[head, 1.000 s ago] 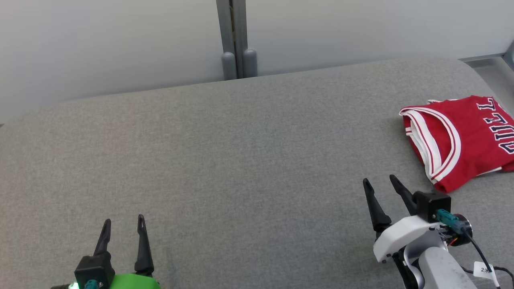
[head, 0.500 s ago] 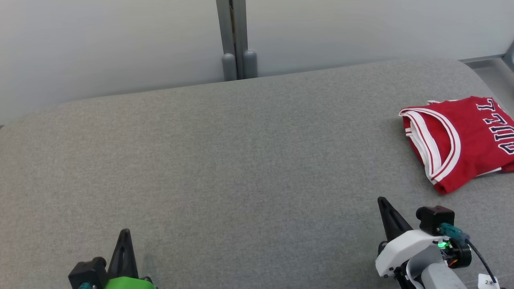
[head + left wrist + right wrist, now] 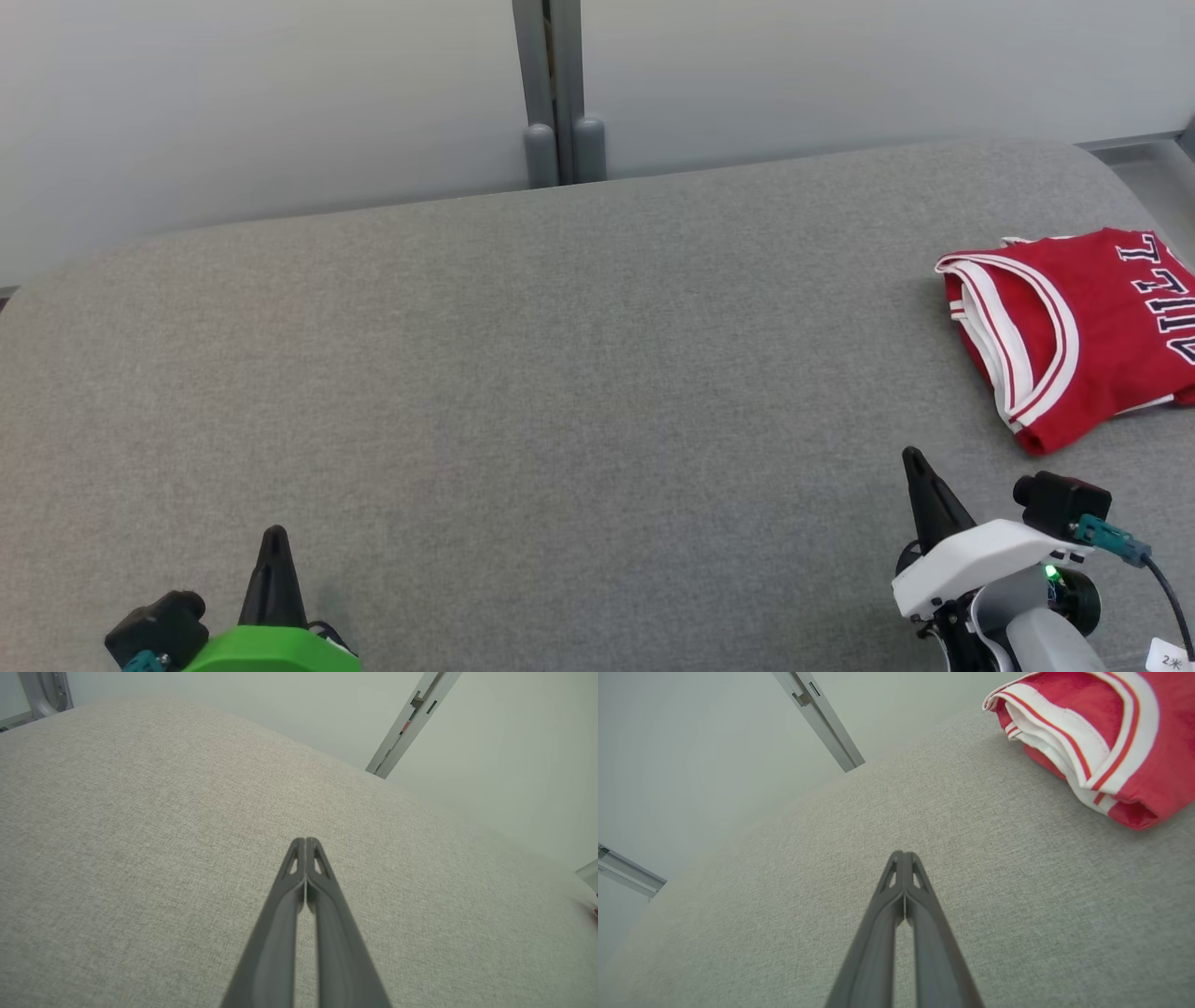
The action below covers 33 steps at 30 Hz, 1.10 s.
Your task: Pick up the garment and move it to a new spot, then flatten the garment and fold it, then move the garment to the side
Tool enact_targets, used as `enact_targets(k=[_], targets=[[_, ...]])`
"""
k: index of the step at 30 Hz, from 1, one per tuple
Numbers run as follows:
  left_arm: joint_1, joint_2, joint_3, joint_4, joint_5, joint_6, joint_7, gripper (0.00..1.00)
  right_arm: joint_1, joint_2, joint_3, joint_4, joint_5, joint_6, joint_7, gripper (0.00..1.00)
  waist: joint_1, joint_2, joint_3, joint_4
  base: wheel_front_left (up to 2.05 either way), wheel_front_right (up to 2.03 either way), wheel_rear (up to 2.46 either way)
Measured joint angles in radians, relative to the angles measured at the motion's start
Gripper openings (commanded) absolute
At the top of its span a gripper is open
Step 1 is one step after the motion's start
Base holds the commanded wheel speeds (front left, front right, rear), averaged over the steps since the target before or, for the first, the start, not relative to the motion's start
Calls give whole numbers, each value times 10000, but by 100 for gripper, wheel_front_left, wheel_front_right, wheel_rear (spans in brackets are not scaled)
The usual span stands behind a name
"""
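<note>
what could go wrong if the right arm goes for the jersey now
The right fingers are shut; reaching in like that would likely shove the folded jersey rather than grip it.
The jersey lies in stacked layers, so pinching only the top one may pull the fold open.
It sits near the table's right end and runs out of the head view, so a push could slide it off.

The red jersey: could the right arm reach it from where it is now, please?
Probably yes. The right pincer, shut and empty, sits close to the jersey, with just bare grey surface between them; it would need to open first.
</note>
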Motion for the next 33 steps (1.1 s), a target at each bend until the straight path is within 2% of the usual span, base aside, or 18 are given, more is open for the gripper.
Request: enact_targets(k=[15,33], targets=[[-277,2,215,-196,-2326,-88,589,0,65,-6,-286,-495,2268,0,581,0,0,0,-9,110,0,0,0],[-568,8,439,-301,-4608,-190,1179,0,214,-13,-579,-989,4525,0,1160,0,0,0,-22,241,0,0,0]])
